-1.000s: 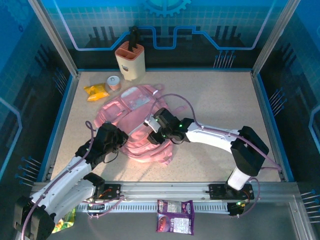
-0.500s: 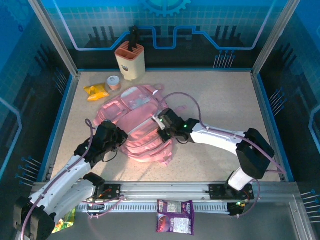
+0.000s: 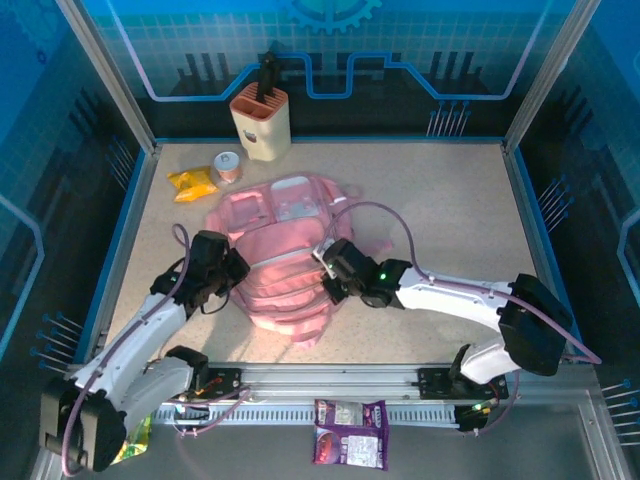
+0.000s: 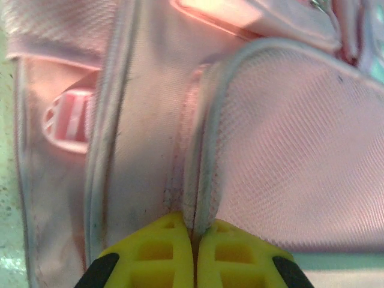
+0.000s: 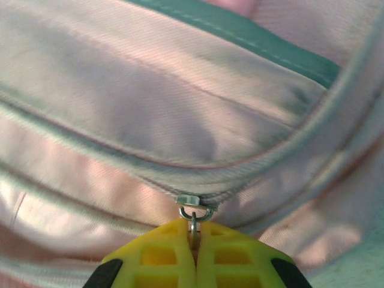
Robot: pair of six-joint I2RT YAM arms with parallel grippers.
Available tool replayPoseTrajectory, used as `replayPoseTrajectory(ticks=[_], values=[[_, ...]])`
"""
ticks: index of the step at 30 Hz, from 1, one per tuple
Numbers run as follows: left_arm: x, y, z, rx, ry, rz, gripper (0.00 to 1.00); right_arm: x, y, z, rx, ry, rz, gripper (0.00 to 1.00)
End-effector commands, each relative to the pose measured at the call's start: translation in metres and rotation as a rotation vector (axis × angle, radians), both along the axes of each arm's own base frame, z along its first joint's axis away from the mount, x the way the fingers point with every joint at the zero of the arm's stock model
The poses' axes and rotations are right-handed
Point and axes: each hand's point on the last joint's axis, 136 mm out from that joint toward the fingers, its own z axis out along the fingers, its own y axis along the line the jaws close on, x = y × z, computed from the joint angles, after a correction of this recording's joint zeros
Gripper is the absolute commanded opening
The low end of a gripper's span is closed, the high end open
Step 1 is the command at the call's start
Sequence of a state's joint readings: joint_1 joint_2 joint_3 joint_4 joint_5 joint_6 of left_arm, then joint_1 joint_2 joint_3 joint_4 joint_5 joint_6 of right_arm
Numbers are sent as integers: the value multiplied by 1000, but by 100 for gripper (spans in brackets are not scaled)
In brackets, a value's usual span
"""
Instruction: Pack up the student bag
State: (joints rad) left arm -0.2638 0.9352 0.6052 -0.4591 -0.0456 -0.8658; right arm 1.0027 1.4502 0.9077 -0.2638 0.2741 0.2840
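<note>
Student bag (image 3: 285,262), the large soft pink fabric backpack with pale grey-white zip trim: both ends gripped now.

Right claw (image 5: 193,237) is clenched on the small metal zip pull (image 5: 195,211). The ring runs straight down between my yellow fingertips, with the slider sitting on the curved zip line just above. A second ago this claw was part open over the bag's right side; it has since closed, so the pull is caught.

Left claw (image 4: 193,231) is clenched on a raised pale-piped seam (image 4: 198,150) on the bag's left flank, acting as the anchor.

The bag itself has shifted. It lay skewed across the speckled surface (image 3: 450,200) before; now it sits squarer and flatter, left of centre, strung between the two claws.

My read: the zip is ready to be drawn open with the left side holding tension. Nothing is packed yet, so it's early in the task. The risk is the thin ring slipping out of the fingertips once I pull.

Past the bag at the far left are a yellow crinkled packet (image 3: 192,183) and a small round pink-and-white tub (image 3: 228,165), both apart from the bag.
</note>
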Motion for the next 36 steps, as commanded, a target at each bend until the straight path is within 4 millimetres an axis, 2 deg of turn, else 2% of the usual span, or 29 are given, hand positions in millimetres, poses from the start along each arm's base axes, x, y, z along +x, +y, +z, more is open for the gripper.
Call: replayPoseTrajectory(ticks=[1, 3, 6, 10, 13, 17, 23, 29, 31, 32, 36], values=[[37, 15, 29, 24, -132, 28, 4, -42, 13, -14, -16, 111, 36, 0], [46, 18, 35, -13, -139, 11, 22, -48, 32, -12, -9, 118, 60, 0], [49, 10, 56, -91, -168, -23, 38, -45, 45, -12, 12, 122, 49, 0], [24, 2, 68, -217, -191, 25, 56, -45, 45, -14, 18, 123, 44, 0], [-2, -6, 64, -301, -161, 84, 60, -43, 38, -19, 3, 130, 23, 0], [-28, -30, 47, -411, -124, 139, 64, -42, 32, -19, 3, 120, 12, 0], [-40, -69, 28, -493, -105, 150, 64, -40, 31, -17, 18, 112, 1, 0], [-25, -95, 18, -484, -105, 170, 60, -37, 33, -16, 29, 101, -3, 0], [-18, -103, 16, -495, -103, 166, 54, -35, 32, -15, 26, 88, -5, 0], [-16, -104, 14, -475, -101, 164, 48, -34, 31, -15, 20, 84, -5, 0], [-15, -89, 2, -334, -74, 197, 15, -24, 15, -9, -31, 34, -35, 0]])
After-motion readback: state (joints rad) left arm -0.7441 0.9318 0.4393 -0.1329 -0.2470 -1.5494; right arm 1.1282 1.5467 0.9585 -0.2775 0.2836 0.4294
